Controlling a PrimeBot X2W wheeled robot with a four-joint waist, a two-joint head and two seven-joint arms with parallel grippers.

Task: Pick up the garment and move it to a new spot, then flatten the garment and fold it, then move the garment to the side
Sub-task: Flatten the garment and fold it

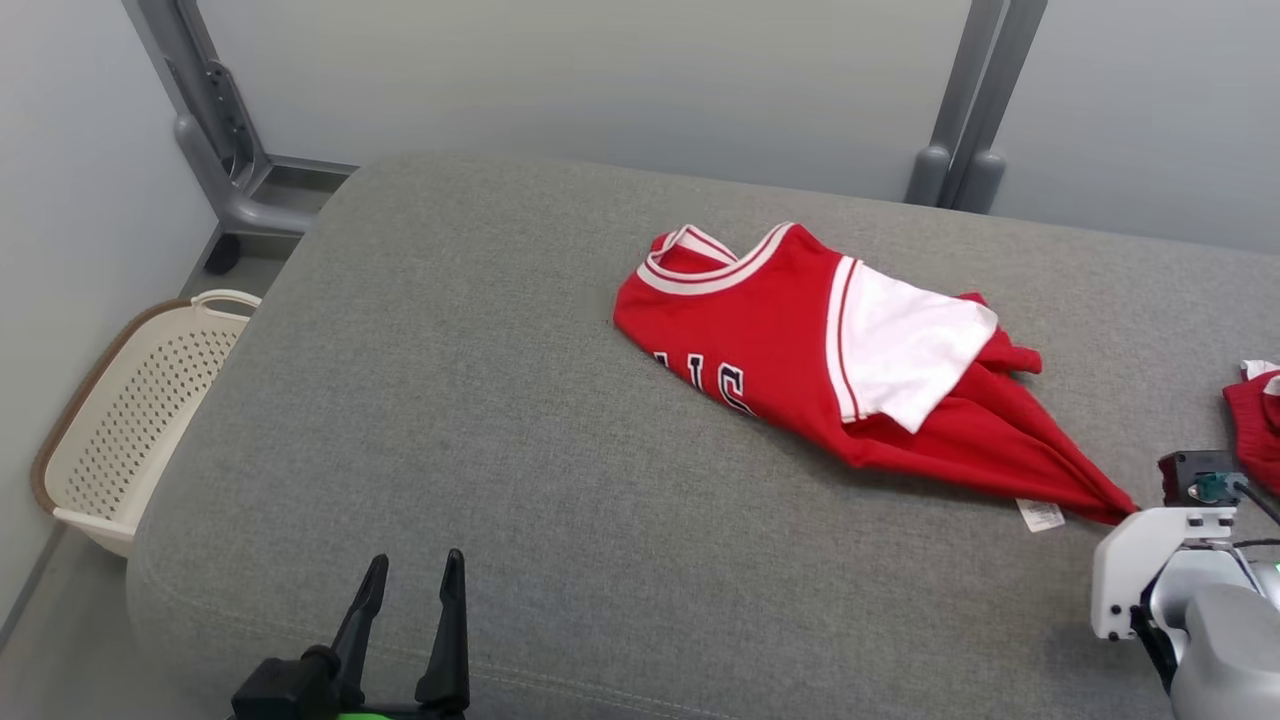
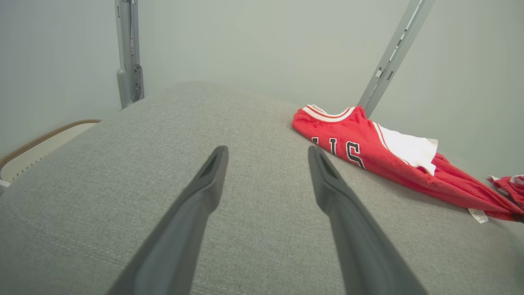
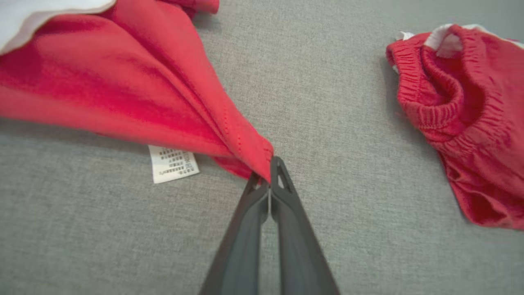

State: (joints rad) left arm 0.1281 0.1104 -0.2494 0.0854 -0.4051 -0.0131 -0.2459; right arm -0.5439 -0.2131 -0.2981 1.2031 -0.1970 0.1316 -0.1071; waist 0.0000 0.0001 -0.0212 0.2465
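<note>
Pincers flank the near edge of a grey bench (image 1: 450, 400): the left pincer (image 1: 417, 558) hovers with fingers apart, and the right pincer (image 3: 268, 168) is clamped on the tapered hem corner of the red-and-white garment (image 1: 780, 340), beside its care label (image 1: 1040, 514). The garment lies rumpled across the bench's right half, collar farthest. A second red piece (image 1: 1255, 410) sits at the right edge.

The red shorts (image 1: 1255, 420) at the right are cut off by the picture's edge. The basket (image 1: 130, 420) on the left is partly hidden behind the grey cushion (image 1: 450, 450). The shirt (image 1: 760, 320) folds over and hides some of its letters (image 1: 715, 380). The tag (image 1: 1040, 515) has print too small to read.
</note>
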